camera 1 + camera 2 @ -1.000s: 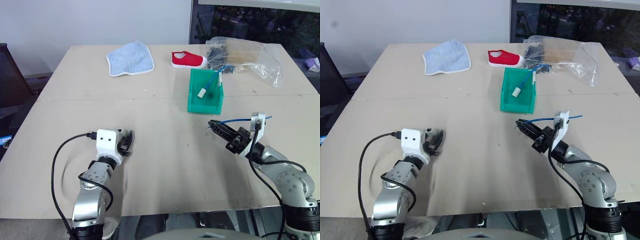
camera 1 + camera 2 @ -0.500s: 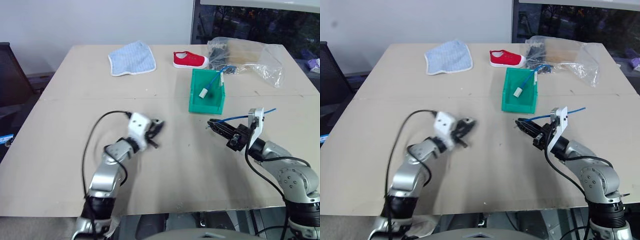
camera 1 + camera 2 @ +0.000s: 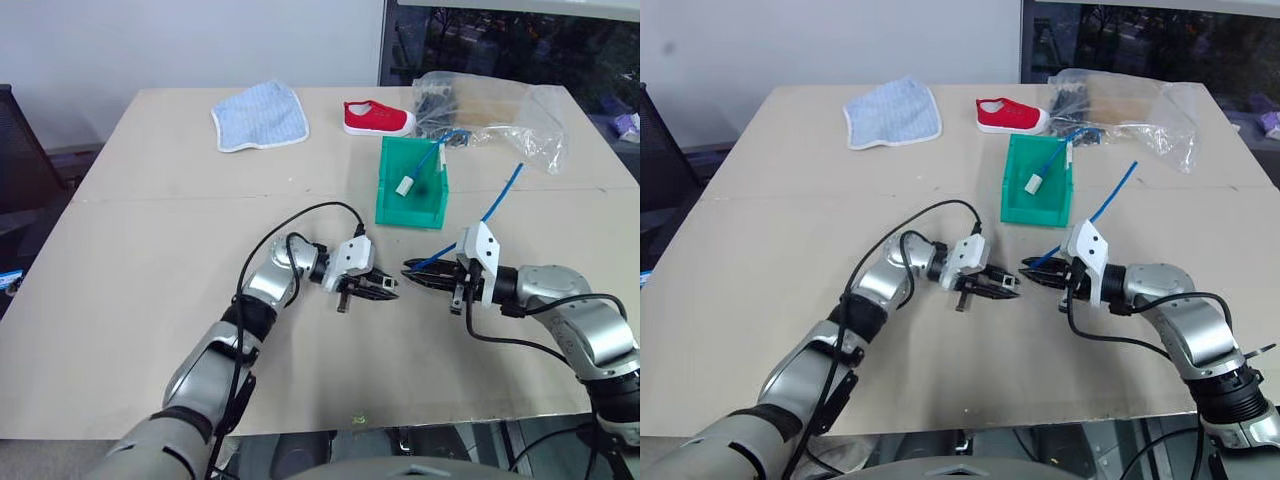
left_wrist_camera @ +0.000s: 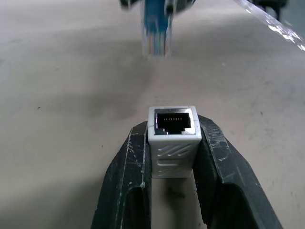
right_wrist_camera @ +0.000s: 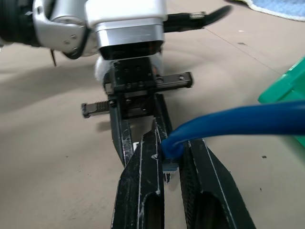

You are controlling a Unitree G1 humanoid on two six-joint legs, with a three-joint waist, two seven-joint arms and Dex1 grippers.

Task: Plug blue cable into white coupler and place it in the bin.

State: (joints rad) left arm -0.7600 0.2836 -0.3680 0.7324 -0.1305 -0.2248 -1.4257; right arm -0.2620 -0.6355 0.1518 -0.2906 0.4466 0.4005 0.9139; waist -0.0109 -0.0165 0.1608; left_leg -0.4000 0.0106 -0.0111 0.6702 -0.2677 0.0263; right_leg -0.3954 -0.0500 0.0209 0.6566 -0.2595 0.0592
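1. Left gripper [image 3: 388,291] clamped on the white coupler [image 4: 172,139], dark socket facing out toward the other arm, held just above the table [image 3: 150,260].
2. Right gripper [image 3: 412,271] pinched shut on the blue cable [image 3: 500,205] right behind its clear plug [image 4: 155,43]; rest of the cable arcing up and back over the wrist, free end in the air near the bin [image 3: 412,185].
3. Plug and socket facing each other, near but apart — gap between the two sets of fingertips visible in the head views.
4. Bin sitting well behind the grippers, already holding a second cable and coupler; shoe [image 3: 378,119], cloth [image 3: 260,117] and plastic bag [image 3: 490,115] further back, out of the way.
5. Likely step in hand: lining up plug with socket before pushing in.
6. Risks, judged from here:
   - plug sits off-centre from the socket in the left wrist view — pushing now could jam it on the rim;
   - latch tab possibly on the wrong side, cannot tell;
   - grip close to the plug, so fingertips may collide before it seats;
   - small coupler could twist or slip under pushing force.
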